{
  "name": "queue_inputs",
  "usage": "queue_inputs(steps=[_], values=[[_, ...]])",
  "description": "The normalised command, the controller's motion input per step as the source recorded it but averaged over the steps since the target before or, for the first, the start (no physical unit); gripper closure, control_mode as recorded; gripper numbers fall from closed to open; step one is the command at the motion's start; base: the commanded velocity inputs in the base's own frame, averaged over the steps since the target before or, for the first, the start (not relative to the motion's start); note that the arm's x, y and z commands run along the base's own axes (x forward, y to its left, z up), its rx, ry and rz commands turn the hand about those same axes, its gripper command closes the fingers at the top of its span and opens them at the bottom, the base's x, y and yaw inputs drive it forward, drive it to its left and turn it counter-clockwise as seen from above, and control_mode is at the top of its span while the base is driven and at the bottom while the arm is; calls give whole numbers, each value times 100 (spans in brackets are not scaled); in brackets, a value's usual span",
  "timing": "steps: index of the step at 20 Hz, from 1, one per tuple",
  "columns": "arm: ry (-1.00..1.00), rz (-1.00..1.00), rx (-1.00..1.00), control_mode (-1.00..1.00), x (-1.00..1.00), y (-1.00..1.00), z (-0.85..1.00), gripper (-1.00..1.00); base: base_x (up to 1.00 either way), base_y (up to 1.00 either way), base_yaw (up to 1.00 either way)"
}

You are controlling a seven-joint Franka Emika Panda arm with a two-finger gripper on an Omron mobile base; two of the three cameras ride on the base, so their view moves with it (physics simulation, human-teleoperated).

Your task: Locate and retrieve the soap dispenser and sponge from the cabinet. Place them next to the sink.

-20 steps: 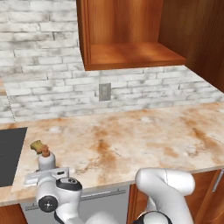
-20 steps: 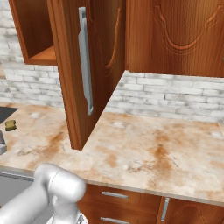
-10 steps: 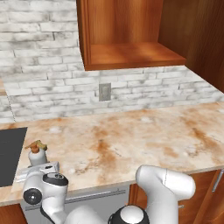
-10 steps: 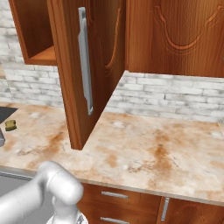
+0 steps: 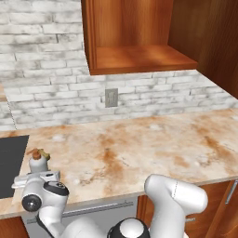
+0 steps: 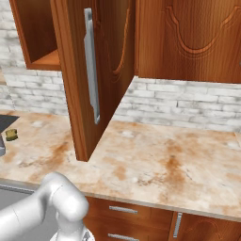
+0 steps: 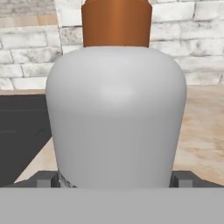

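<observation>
The soap dispenser [image 7: 116, 109] stood on the counter [image 5: 139, 148] beside the sink [image 5: 10, 162], the gripper [image 7: 114, 180] closed around its base. The sponge [image 6: 12, 135] already lay near the sink. The cabinet [image 5: 139, 58] shelf was bare, so only release seemed left.

1. Soap dispenser [image 5: 38, 162] upright on the table [image 5: 139, 148], just right of the sink [image 5: 10, 169], near the table's front edge.
2. Tool [image 7: 114, 180] at the soap dispenser's base, one fingertip [image 7: 46, 178] on either side of it.
3. Sponge [image 6: 12, 135] on the table, just beside the sink's corner, behind the soap dispenser.
4. Cabinet [image 5: 139, 56] on the wall above the table, up and to the right of the sink.
</observation>
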Motion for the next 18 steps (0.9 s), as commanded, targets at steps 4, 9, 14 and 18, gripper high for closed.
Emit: queue_inputs(steps=[4, 9, 14, 18], values=[[0, 0, 13, -100, 3, 1, -50, 100, 0, 0, 0], [0, 0, 15, -100, 1, 0, -46, -100, 0, 0, 0], [0, 0, 2, -100, 0, 0, -4, -100, 0, 0, 0], [0, 0, 0, -100, -4, 1, 0, -100, 0, 0, 0]])
